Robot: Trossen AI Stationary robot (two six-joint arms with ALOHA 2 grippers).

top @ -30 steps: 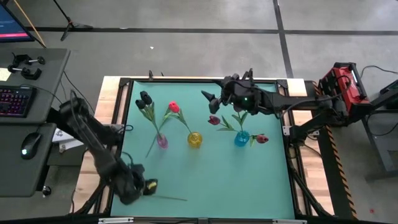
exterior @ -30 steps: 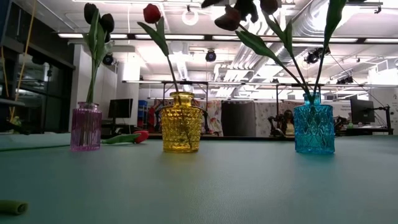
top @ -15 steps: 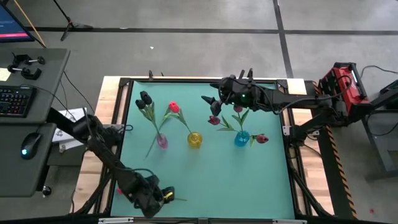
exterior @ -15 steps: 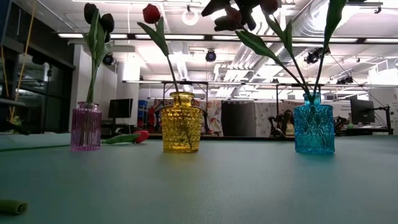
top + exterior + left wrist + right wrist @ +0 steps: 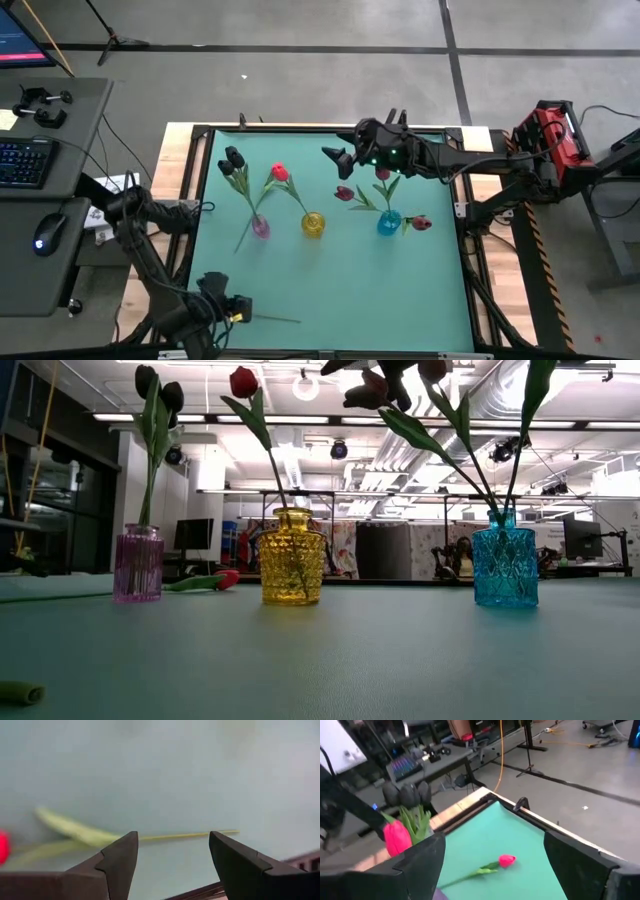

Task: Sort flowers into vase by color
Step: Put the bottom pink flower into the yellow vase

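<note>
1. left gripper (image 5: 238, 309): jaws wide apart, empty, at the table's near-left edge, above a loose flower (image 5: 80, 834).
2. right gripper (image 5: 335, 158): spread wide, empty, high beside the blue vase (image 5: 389, 222).

No legible text, label, brand, number or sign appears in any view. The monitor (image 5: 18, 40) beyond the far-left corner of the desk (image 5: 330, 290) shows a lit screen, but its content is too small to read. The keyboard (image 5: 22, 160) beside it shows lit keys with no readable characters. The red case (image 5: 548, 132) off the right edge of the desk carries no readable marking. The background room in the low view shows no readable signage.
</note>
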